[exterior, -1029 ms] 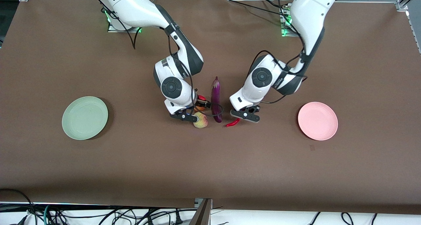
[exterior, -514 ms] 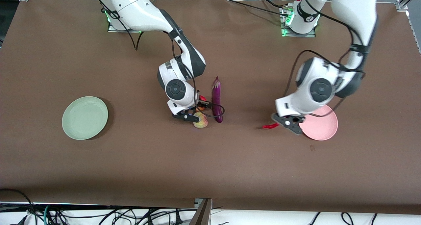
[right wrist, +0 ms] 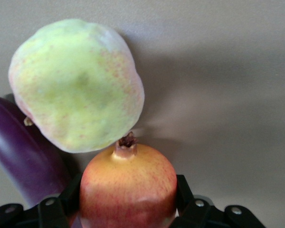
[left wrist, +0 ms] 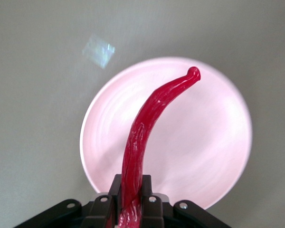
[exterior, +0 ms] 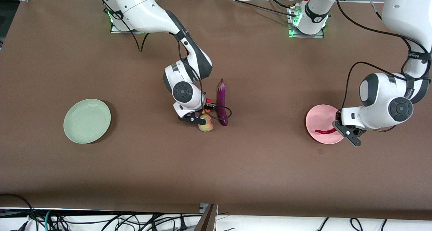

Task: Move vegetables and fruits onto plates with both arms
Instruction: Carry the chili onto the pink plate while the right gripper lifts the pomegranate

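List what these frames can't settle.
- Front view: the round red-and-yellow fruit is mostly covered by the right arm's wrist.
- Left wrist view: the stem end of the curved red chili pepper is hidden in the left end effector.
- No view shows whether the chili touches the round pink plate.

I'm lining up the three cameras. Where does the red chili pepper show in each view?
Front view: the red chili pepper hangs over the pink plate, held by the left gripper.
Left wrist view: mid-picture, over that plate.
Right wrist view: not in it.
Shared landmark: the pink plate.
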